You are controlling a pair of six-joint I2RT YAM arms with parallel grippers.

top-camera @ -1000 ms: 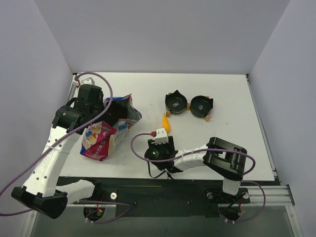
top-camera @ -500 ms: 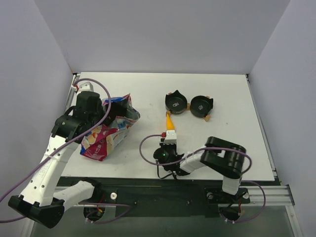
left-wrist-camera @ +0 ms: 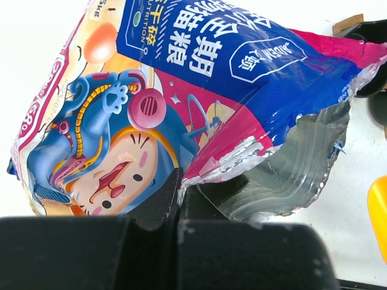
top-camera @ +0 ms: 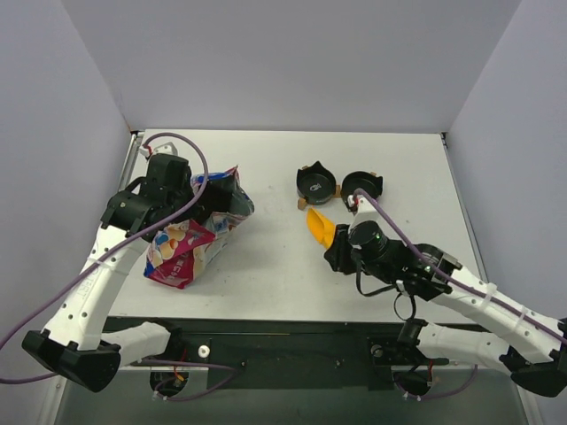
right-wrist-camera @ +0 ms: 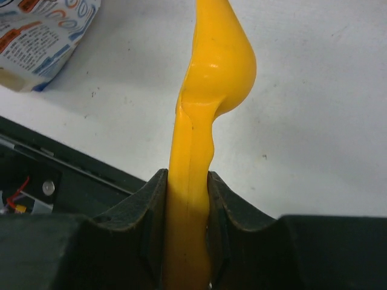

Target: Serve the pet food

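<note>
Left claw [left-wrist-camera: 179, 194]: pressed together on the torn upper edge of the pet food bag [left-wrist-camera: 181, 103], pinching the foil beside the opening. The wrist view shows the bag's colourful cartoon front, a blue panel with white characters and the silver lining of its open mouth. The kibble itself cannot be made out in any view.

Position of the bag, top view: the pet food bag [top-camera: 199, 228] sits on the left part of the counter [top-camera: 266, 159]. Its lower end lies toward the near edge and its open mouth is raised toward the rear, where the left claw [top-camera: 205, 200] grips it.

Right claw [right-wrist-camera: 187, 184]: closed around the handle of the yellow-orange scoop [right-wrist-camera: 213, 72], a finger on each side of the handle. The cup of the scoop points away from the wrist, over bare counter. A corner of the bag's white-and-blue back shows at the upper left of that view.

Top view: the scoop [top-camera: 321, 227] lies just in front of the left of two black bowls [top-camera: 317, 184]. These stand side by side at the rear centre, well apart from the bag
</note>
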